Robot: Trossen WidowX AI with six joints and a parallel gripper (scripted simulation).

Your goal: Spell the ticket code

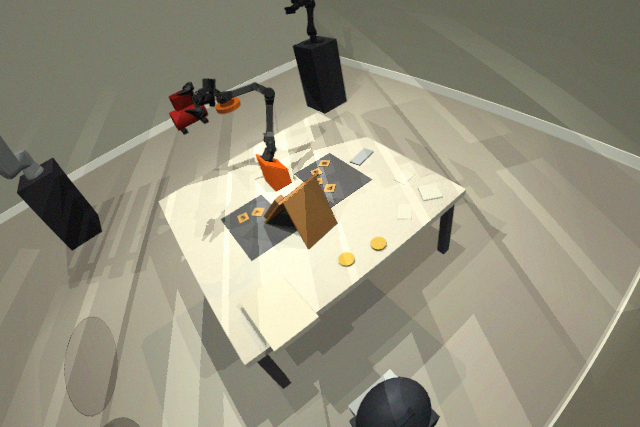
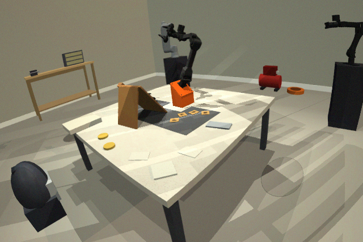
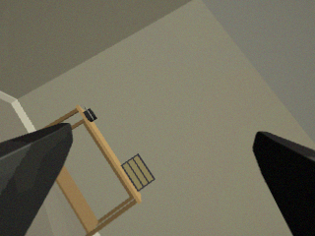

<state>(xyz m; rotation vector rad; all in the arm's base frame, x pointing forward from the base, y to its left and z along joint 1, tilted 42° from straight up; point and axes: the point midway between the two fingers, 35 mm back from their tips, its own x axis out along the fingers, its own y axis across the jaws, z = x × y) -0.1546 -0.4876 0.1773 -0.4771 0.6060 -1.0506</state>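
Note:
My gripper (image 1: 191,100) (image 2: 160,31) (image 3: 163,136) is open and empty, raised high and well away from the tiles. Two orange letter tiles, one a tile (image 1: 242,217) and the other a tile (image 1: 257,212), lie on the left dark mat (image 1: 251,249). Several more, including a tile (image 1: 329,187) (image 2: 174,120) and a tile (image 1: 324,163) (image 2: 205,113), lie on the other dark mat (image 1: 360,179) (image 2: 186,131). The brown board (image 1: 312,213) (image 2: 127,109) stands tilted between them. Its rail face is turned away, so the rail and ticket code cannot be read.
The arm's orange base (image 1: 273,173) (image 2: 183,98) stands behind the board. A grey slab (image 1: 361,156) (image 2: 219,124) lies beside the tile mat. Two yellow discs (image 1: 378,243) (image 2: 109,145) and pale flat pads (image 1: 430,191) (image 2: 163,170) lie near table edges.

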